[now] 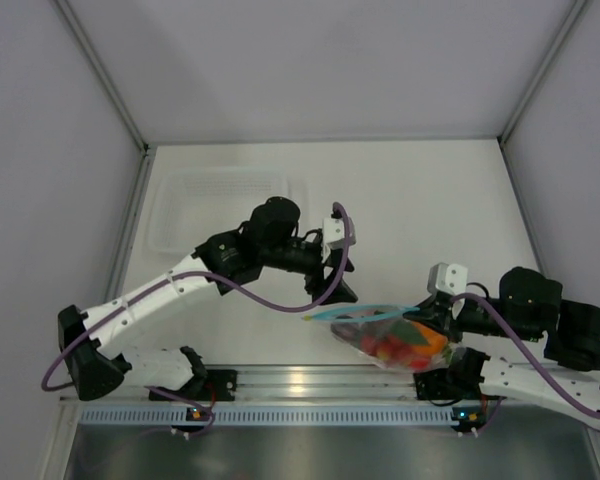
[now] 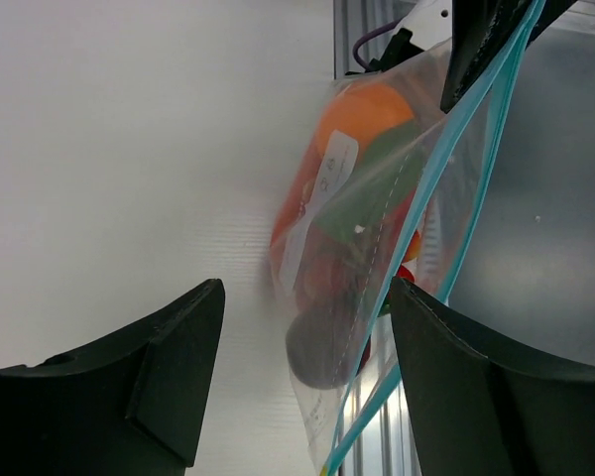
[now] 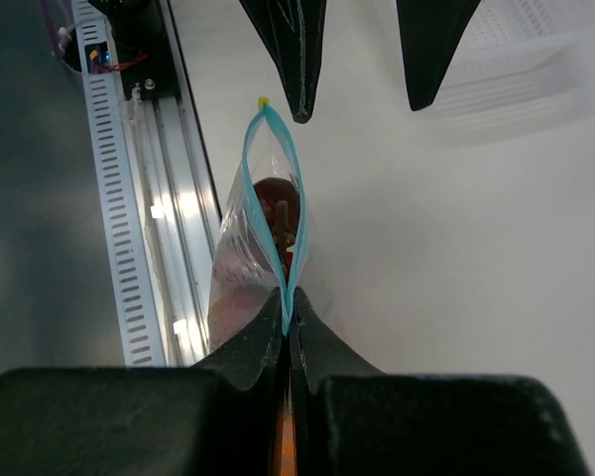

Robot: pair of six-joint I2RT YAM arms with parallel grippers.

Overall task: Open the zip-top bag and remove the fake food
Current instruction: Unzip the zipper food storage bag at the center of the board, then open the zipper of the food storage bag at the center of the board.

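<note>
While the right claw (image 3: pixel 288 307) is pressed tight together on one end of the teal zip strip (image 1: pixel 365 309), the zip-top bag (image 1: pixel 390 340) hangs from that pinch near the front edge of the surface (image 1: pixel 430 210), just behind the aluminium rail (image 1: pixel 300 380). The fake food (image 1: pixel 405 345) is all inside it: an orange piece, red fruits, something green and a dark round piece low in the bag.

The relation that matters is the strip's long axis. In the top view it runs roughly left to right, from the right claw's pinch out to a free end that points at the left claw (image 1: pixel 335 290). The right wrist view shows the two lips already bowed a little apart into a narrow loop, with the left claw's fingers just past its far tip.

The left claw has its fingers spread apart and holds nothing. In its own view the bag lies between them, towards the right-hand finger (image 2: pixel 476 377), with the strip passing just beside it. Whether that finger touches the strip is hard to tell.

The left arm is the nearer one to the free end, so I judge the next move to be closing on one lip there and pulling across the strip's length to widen the mouth.
</note>
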